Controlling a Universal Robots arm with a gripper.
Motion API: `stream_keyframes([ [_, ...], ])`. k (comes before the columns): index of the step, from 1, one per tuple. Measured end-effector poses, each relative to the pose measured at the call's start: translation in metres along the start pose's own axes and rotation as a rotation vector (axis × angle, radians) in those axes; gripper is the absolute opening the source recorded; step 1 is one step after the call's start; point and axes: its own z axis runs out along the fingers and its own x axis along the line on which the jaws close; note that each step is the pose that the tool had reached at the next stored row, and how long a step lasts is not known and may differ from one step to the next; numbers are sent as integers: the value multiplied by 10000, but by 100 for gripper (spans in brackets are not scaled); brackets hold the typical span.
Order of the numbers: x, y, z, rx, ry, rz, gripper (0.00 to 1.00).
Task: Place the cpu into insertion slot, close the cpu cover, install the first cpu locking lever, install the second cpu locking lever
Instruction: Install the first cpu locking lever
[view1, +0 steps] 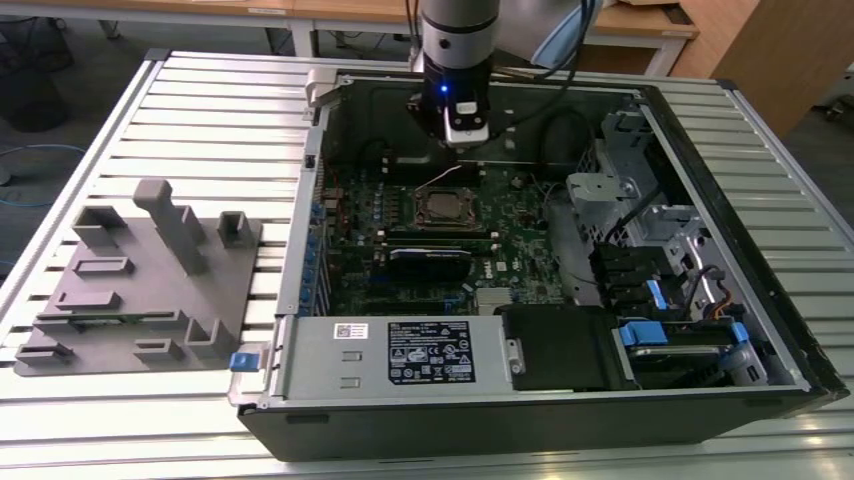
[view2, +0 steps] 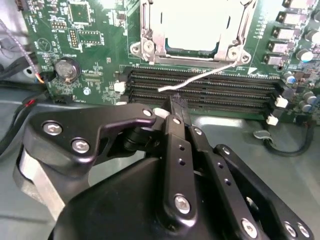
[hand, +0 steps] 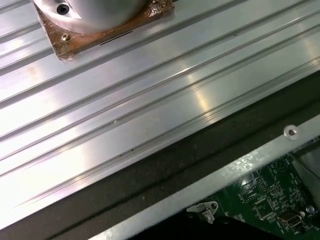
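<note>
1. The cpu (view2: 195, 22) lies in the insertion slot (view1: 445, 208), inside the open computer case (view1: 534, 435).
2. The cpu cover (view2: 149, 22) lies flat around it.
3. A thin locking lever (view2: 200, 77) slants across the long memory slots (view2: 225, 92).
4. The gripper (view2: 176, 102), fingers pressed together, sits just beside that lever; contact cannot be told.
5. A grey fixture (view1: 147, 270) rests on the table (view1: 200, 90), outside the case.

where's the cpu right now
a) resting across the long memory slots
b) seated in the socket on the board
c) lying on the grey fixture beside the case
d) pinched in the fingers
b: in the second wrist view the cpu shows its silver-grey top inside the insertion slot, framed by the cpu cover. The fingers are shut together with no chip between them.
</note>
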Motion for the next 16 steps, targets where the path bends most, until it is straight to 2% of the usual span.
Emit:
stream_keyframes([
  [3, -1, 3, -14, -6, 2, 0, 11],
  [5, -4, -4, -16, -49, 23, 3, 11],
  [10, -37, -82, -28, -213, 70, 21, 11],
  [12, -50, -115, -34, -304, 100, 29, 11],
  [16, -35, -150, -37, -428, 118, 36, 11],
])
